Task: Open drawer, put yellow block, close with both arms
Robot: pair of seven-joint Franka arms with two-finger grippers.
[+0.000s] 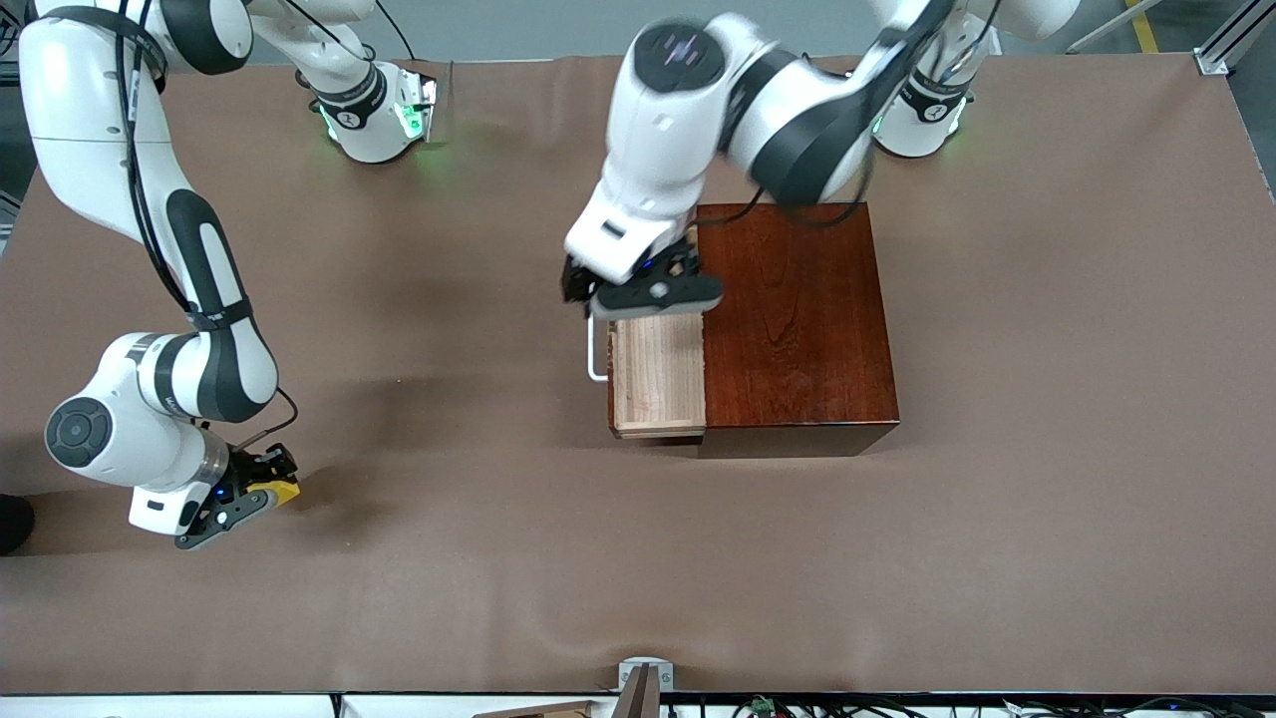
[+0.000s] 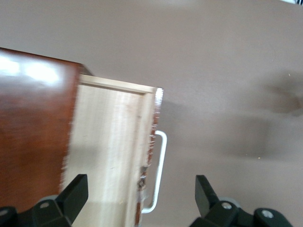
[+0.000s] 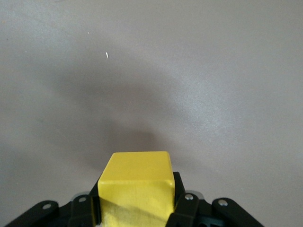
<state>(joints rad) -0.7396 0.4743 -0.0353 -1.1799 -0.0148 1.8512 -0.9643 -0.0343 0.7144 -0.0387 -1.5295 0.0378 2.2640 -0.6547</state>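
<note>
The dark reddish-brown box (image 1: pixel 797 329) stands mid-table toward the left arm's end. Its pale wood drawer (image 1: pixel 658 384) is pulled partly out, with the white handle (image 1: pixel 595 359) pointing toward the right arm's end. My left gripper (image 1: pixel 648 289) is open and empty, over the drawer's handle end. In the left wrist view the drawer (image 2: pixel 111 146) and handle (image 2: pixel 160 170) lie between the spread fingers (image 2: pixel 75 191) of the left gripper (image 2: pixel 142 189). My right gripper (image 1: pixel 261 489) is shut on the yellow block (image 1: pixel 277 490), low over the table at the right arm's end. In the right wrist view the block (image 3: pixel 137 184) fills the right gripper (image 3: pixel 137 205).
The brown table cover (image 1: pixel 1047 399) stretches around the box. A small metal bracket (image 1: pixel 643 683) sits at the table edge nearest the front camera. The arm bases (image 1: pixel 384 115) stand along the table edge farthest from the front camera.
</note>
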